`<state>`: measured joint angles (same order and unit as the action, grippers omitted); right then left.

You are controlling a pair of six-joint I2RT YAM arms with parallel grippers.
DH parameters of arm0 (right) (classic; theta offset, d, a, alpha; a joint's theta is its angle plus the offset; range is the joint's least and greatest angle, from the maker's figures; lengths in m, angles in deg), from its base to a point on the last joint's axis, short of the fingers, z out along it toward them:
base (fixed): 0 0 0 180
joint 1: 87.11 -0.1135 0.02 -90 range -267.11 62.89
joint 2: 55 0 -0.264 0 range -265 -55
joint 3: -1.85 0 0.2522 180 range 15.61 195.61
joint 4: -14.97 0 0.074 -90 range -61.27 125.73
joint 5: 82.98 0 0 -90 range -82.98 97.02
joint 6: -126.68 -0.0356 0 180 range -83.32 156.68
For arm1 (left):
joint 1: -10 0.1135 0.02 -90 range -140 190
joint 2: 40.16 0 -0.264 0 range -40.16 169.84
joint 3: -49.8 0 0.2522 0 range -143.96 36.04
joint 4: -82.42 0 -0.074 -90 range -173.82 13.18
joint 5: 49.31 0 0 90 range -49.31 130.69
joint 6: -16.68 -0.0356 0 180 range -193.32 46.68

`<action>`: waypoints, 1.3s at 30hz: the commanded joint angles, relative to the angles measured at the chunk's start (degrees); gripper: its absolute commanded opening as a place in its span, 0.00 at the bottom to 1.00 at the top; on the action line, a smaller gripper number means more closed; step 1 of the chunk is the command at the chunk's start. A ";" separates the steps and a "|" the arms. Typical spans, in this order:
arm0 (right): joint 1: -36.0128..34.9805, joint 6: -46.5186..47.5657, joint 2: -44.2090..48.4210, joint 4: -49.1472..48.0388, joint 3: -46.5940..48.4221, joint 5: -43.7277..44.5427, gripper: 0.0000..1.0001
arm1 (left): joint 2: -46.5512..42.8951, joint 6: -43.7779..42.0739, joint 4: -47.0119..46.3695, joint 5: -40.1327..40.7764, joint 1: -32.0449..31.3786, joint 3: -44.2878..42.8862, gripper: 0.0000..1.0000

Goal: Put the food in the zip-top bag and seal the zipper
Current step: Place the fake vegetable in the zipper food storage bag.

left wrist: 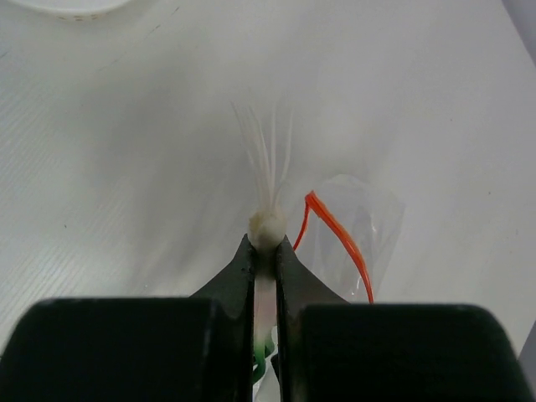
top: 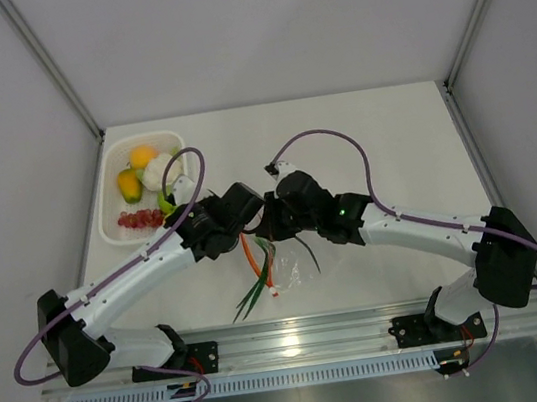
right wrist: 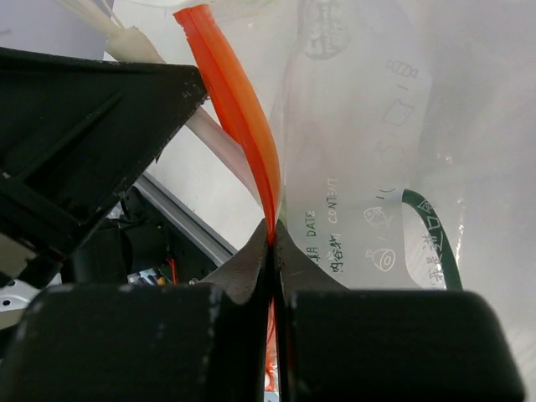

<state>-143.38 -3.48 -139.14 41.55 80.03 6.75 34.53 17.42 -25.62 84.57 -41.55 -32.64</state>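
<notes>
- Top external view: a white mesh basket [top: 110,206] is seen at the far left of the table [top: 390,132]. In it lie the orange ball [top: 142,155], the yellow-orange fruit [top: 129,185], the cauliflower [top: 157,172] and the small red pieces [top: 134,220]. The green apple [top: 167,205] is partly hidden by the left arm [top: 128,277].
- The zip-top bag [top: 287,271] is found near the front middle of the table, below the two wrists and well apart from the basket.
- The leaf ends of the long green stalks [top: 255,294] are fanned out toward the near edge.
- Left wrist view: the left gripper [left wrist: 266,251] is clenched on the white root end of the stalks, with fine roots projecting past the fingertips. The bag is seen just to its right.
- Right wrist view: the right gripper [right wrist: 272,239] is clamped on the zipper [right wrist: 243,117], which rises from the closed jaws. A green stalk is seen through the clear plastic.
</notes>
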 commanded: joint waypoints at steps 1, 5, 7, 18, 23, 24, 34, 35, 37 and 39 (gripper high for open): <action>0.11 -0.27 -0.24 -3.42 2.90 -1.31 0.00 | -1.22 -1.88 -2.03 -0.02 -1.71 -1.10 0.01; 0.46 -0.27 0.03 -2.45 3.34 -1.13 0.00 | -0.96 -0.31 -0.55 -1.16 -1.89 -0.75 0.01; 0.64 -0.97 -0.06 -2.89 3.17 -1.66 0.00 | -1.04 1.71 0.25 0.15 -1.97 -1.10 0.00; 0.46 -0.97 -0.15 -2.45 3.43 -1.49 0.00 | 6.68 15.42 22.73 5.52 -2.33 -13.05 0.01; 0.55 -0.53 -0.59 -2.27 3.34 -1.40 0.00 | 9.50 21.24 31.98 5.78 -3.03 -16.66 0.01; 0.55 -0.53 -0.68 -2.27 3.43 -1.40 0.00 | 9.42 21.49 31.89 5.78 -3.12 -16.66 0.01; 0.64 -0.71 -0.50 -2.27 3.34 -2.10 0.00 | 12.22 21.06 32.07 8.24 -3.56 -19.64 0.05; 0.55 -0.79 -0.41 -2.36 3.34 -2.19 0.00 | 13.10 21.23 32.16 8.59 -3.56 -19.73 0.06; 0.64 -1.06 -0.41 -2.54 3.25 -2.54 0.00 | 13.89 21.50 32.16 9.47 -3.56 -20.08 0.08; 0.55 -1.23 -0.50 -2.62 3.16 -2.54 0.00 | 14.86 21.85 32.16 9.91 -3.56 -20.17 0.10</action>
<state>-141.23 -4.27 -139.57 40.22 81.02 4.67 47.10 36.70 -4.34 91.21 -44.53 -50.24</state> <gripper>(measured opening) 0.003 0.099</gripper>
